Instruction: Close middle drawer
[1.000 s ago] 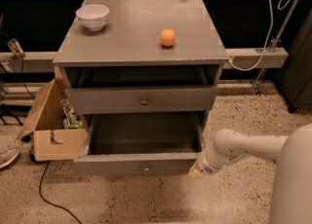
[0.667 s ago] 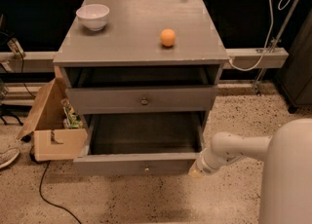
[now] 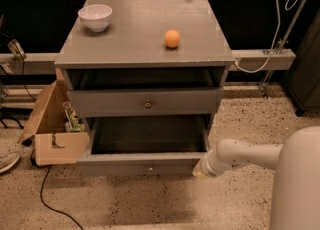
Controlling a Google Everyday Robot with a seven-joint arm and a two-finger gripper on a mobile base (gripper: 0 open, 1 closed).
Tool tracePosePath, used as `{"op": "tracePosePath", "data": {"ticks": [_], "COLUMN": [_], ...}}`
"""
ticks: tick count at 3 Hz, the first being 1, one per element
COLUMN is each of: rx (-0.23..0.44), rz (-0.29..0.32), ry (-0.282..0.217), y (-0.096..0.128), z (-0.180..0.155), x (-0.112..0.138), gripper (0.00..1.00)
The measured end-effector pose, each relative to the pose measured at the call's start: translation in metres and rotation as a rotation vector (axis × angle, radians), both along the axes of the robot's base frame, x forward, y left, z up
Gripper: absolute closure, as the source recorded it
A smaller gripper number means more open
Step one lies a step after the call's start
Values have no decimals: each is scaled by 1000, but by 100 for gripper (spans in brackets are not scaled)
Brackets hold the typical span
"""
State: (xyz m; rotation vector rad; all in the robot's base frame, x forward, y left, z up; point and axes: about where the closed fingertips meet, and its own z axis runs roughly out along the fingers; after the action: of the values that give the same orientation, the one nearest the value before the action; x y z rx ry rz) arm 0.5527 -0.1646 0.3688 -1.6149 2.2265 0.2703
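Observation:
The middle drawer [image 3: 145, 163] is pulled far out of the grey cabinet [image 3: 140, 49]. It is a wide shallow box, empty and dark inside, with a narrow front and a small brass knob [image 3: 150, 168]. The taller-fronted top drawer [image 3: 145, 101] above it is shut. The lowest drawer is hidden under the open one. My gripper [image 3: 202, 169] is at the end of my white arm [image 3: 245, 155], low down, right against the right end of the middle drawer's front.
A white bowl [image 3: 95, 17] and an orange ball [image 3: 172, 38] sit on the cabinet top. An open cardboard box [image 3: 55, 129] stands on the floor left of the cabinet. A black cable [image 3: 47, 194] lies on the floor. My white body [image 3: 300, 184] fills the lower right.
My body has come closer to the cabinet and fills more of the lower right. The gripper stays at the drawer's right front corner. The drawer has moved slightly inward.

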Motion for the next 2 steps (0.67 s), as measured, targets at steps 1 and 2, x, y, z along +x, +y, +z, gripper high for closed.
{"op": "tracePosePath", "data": {"ticks": [1,2], "rx": [21,45], "rz": [76,127], "ry": [-166,-291], "y": [3,9], "z": [5,14], "x": [20,34], "gripper": [100,100]}}
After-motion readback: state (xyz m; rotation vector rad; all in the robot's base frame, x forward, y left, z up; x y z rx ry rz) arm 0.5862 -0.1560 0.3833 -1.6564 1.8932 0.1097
